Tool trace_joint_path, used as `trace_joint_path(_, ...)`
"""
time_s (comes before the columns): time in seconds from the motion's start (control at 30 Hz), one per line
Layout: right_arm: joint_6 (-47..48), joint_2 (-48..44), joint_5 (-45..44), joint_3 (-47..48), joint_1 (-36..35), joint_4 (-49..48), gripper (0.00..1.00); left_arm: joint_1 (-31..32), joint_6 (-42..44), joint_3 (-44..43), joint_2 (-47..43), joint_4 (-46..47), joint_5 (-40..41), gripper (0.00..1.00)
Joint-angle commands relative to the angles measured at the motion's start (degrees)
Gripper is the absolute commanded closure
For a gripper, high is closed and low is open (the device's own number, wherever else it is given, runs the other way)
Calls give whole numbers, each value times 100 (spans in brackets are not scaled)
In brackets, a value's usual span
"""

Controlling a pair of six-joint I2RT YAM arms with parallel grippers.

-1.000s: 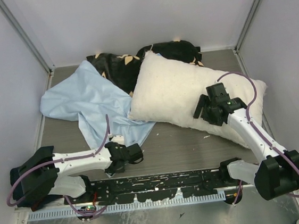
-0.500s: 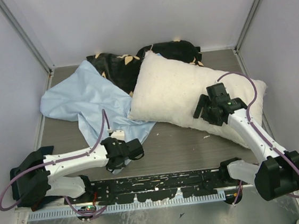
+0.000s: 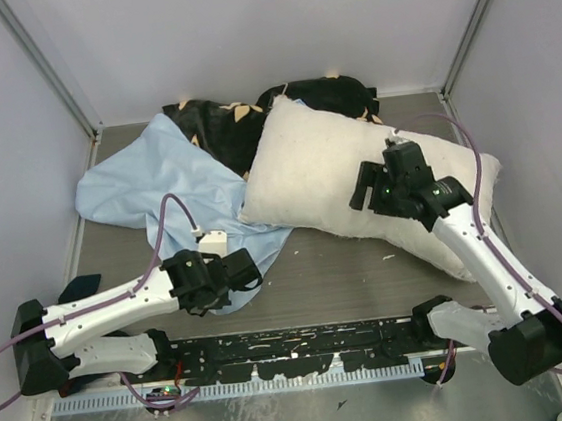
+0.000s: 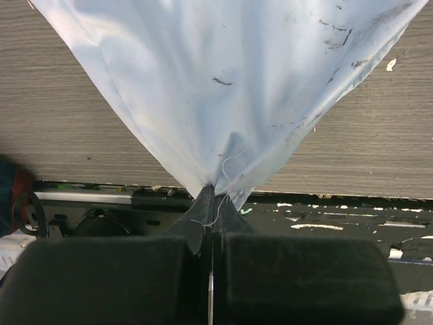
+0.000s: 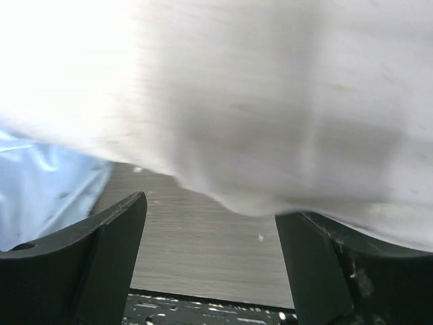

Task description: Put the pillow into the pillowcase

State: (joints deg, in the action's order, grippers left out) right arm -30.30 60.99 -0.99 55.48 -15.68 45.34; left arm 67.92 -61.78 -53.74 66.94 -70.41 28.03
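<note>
The light blue pillowcase (image 3: pixel 158 188) lies crumpled at the left of the table, one corner reaching toward the near edge. My left gripper (image 3: pixel 245 272) is shut on that near corner; in the left wrist view the blue pillowcase (image 4: pixel 223 88) fans out from the pinched tip between the closed fingers (image 4: pixel 233 217). The cream-white pillow (image 3: pixel 327 170) lies slanted across the middle and right. My right gripper (image 3: pixel 367 189) hovers over the pillow's near side, open, and the right wrist view shows the pillow (image 5: pixel 270 101) bulging just above the wide gap between the fingers (image 5: pixel 101 250).
A black cloth with tan flower motifs (image 3: pixel 222 126) lies bunched at the back, partly under the pillow and pillowcase. Grey walls close in the table on the left, back and right. A black perforated rail (image 3: pixel 295 345) runs along the near edge between the arm bases.
The left gripper closed on the pillowcase corner and its arm swung slightly left and up. The right gripper moved up and left over the pillow.
</note>
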Motion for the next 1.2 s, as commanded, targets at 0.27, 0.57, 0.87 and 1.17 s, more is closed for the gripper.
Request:
trace_joint_path(0.27,650,2116,-1068,2738,-1567,-863,15,-11,113,-234,-40,139,71,100)
trace_joint_path(0.57,815,4525,-1894,4738,-1808,-245,5,-139,157,-134,-251,206,56,100)
trace_joint_path(0.87,785,5979,-2039,5066,-1891,-330,21,-267,320,-165,-279,256,-47,100)
trace_joint_path(1.17,802,5054,-2235,3482,-1554,-853,99,-382,640,-471,-123,299,-111,100)
